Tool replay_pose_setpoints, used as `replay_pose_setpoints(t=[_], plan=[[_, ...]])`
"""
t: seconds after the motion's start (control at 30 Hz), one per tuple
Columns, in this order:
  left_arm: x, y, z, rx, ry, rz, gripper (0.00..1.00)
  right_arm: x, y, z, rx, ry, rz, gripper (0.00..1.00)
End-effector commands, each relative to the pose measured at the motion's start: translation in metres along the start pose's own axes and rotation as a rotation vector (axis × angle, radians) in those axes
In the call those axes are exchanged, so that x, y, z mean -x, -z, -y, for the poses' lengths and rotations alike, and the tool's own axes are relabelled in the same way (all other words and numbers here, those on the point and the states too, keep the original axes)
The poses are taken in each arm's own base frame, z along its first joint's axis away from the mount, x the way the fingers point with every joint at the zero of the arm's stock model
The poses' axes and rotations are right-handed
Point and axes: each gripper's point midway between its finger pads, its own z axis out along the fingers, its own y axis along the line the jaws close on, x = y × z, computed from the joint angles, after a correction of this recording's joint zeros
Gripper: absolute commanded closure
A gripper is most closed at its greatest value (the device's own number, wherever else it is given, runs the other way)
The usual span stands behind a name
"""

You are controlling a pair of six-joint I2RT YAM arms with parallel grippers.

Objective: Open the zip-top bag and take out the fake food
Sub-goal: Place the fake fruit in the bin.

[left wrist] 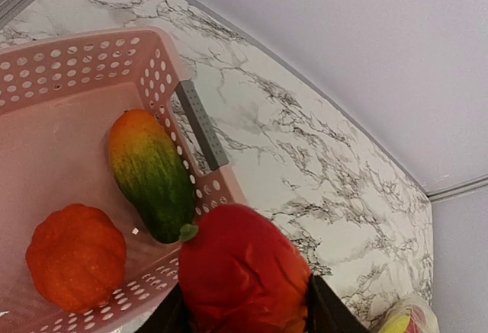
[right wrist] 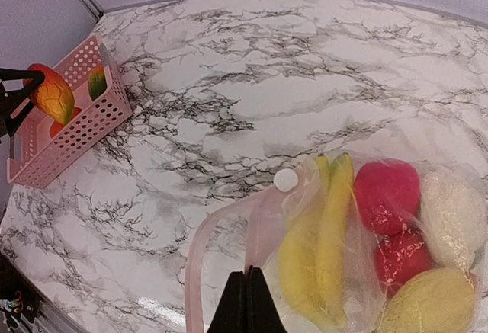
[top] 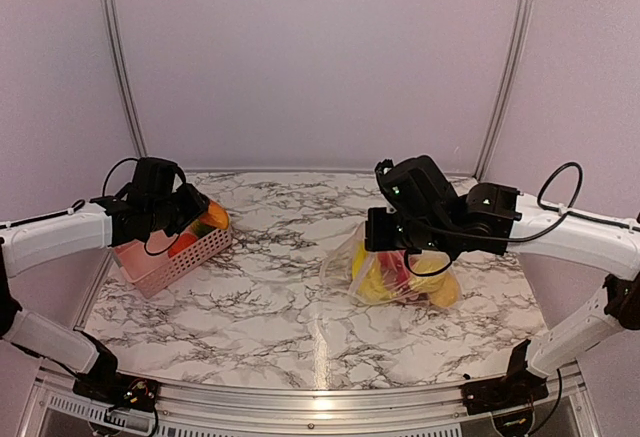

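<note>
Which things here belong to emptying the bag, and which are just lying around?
Job: zip-top bag; bananas and other fake food inside; red-orange fruit in left end effector; pink basket with two pieces in it.
Lying about: marble table.

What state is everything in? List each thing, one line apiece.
left pincer: closed on a red-orange fruit, above the basket's edge
right pincer: shut, pinching the zip-top bag
zip-top bag: mouth looks open, fake food inside
pink basket: upright, holding an orange piece and a green piece
</note>
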Motion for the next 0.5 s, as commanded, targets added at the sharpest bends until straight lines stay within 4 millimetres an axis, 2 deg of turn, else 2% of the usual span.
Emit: replay_pose_setpoints(t=[0.0, 0.27, 0.47], plan=[[0.006, -0.003, -0.031, 0.032, 0.054, -0.025, 0.56, 0.006, 0.011, -0.001, 0.018, -0.018, 0.021, 1.00], [0.018, -0.011, -0.080, 0.100, 0.141, -0.008, 0.55, 0.005, 0.011, -0.002, 0.019, -0.018, 0.019, 1.00], [0.023, -0.016, -0.099, 0.120, 0.169, -0.009, 0.53, 0.006, 0.011, -0.002, 0.021, -0.020, 0.020, 1.00]])
